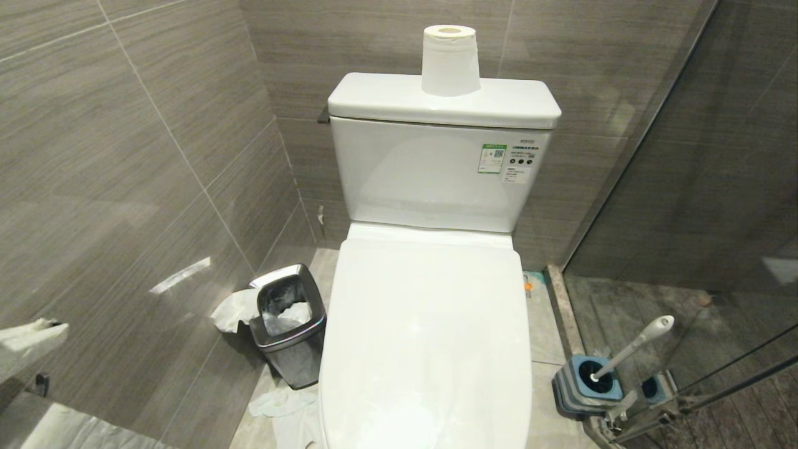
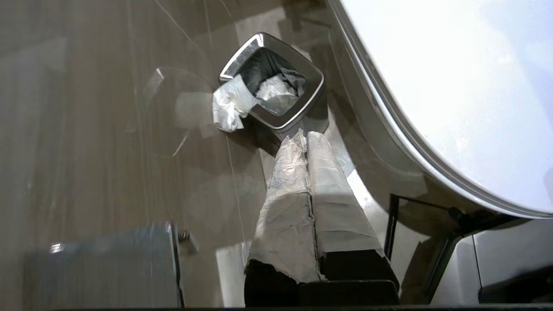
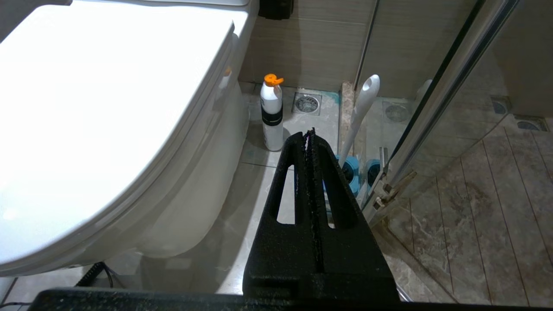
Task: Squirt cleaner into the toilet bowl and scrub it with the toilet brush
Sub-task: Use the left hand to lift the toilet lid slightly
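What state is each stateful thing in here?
Toilet lid: closed over the bowl.
Toilet brush: standing in its holder.
Waste bin: open, paper inside.
Bottle: upright, orange cap on.
Left pincer: shut, empty.
Right pincer: shut, empty.

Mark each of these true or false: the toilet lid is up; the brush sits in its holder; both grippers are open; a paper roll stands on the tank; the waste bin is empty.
1. The toilet lid is up. False: it is down, covering the bowl.
2. The toilet brush sits in its blue-topped holder. True.
3. The left gripper and right gripper are open. False: both are shut, holding nothing.
4. A paper roll stands on the tank. True.
5. The waste bin is empty. False: crumpled paper lies inside.
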Robot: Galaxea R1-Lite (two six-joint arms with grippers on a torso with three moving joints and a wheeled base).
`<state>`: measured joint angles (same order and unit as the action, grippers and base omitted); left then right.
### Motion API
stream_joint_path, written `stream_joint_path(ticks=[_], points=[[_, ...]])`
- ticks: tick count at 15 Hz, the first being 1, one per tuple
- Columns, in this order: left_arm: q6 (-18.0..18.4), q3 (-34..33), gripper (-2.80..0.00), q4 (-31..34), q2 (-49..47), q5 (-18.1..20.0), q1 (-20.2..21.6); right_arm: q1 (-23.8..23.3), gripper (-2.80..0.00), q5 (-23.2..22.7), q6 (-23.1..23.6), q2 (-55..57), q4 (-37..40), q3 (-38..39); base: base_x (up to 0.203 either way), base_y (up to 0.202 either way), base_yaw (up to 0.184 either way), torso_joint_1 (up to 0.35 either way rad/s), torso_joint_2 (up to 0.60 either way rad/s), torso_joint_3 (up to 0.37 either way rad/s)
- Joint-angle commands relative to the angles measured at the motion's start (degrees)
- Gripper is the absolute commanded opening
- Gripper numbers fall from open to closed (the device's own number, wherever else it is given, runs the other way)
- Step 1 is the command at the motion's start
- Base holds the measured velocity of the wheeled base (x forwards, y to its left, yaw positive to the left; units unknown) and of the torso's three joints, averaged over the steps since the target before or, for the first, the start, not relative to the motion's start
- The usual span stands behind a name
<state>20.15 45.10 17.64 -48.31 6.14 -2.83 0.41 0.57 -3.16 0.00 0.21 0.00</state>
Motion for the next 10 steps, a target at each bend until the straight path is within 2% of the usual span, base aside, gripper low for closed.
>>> stream_joint_path(ticks=[1,3,5,8,10], points=[[0.08,3.78,-2.80,-0.06,-10.83,0.13,-3.11,0.02,-2.80,0.04,-0.01,0.00,-0.03,0.00,0.000,0.000,0.000,0.000,0.00,0.000],[-0.54,5.91,-2.80,0.08,-15.64,1.40,-6.33,0.02,-2.80,-0.05,-0.01,0.00,-0.04,0.00,0.000,0.000,0.000,0.000,0.00,0.000],[-1.40,7.83,-2.80,0.10,-19.96,6.85,-6.96,0.02,-2.80,-0.05,-0.01,0.00,-0.04,0.00,0.000,0.000,0.000,0.000,0.00,0.000],[-5.07,11.16,-2.80,0.18,-26.15,13.30,-7.17,0.02,-2.80,-0.05,-0.01,0.00,-0.04,0.00,0.000,0.000,0.000,0.000,0.00,0.000],[-8.04,13.53,-2.80,0.02,-29.73,15.43,-7.25,0.02,-2.80,-0.05,-0.01,0.00,-0.04,0.00,0.000,0.000,0.000,0.000,0.00,0.000]])
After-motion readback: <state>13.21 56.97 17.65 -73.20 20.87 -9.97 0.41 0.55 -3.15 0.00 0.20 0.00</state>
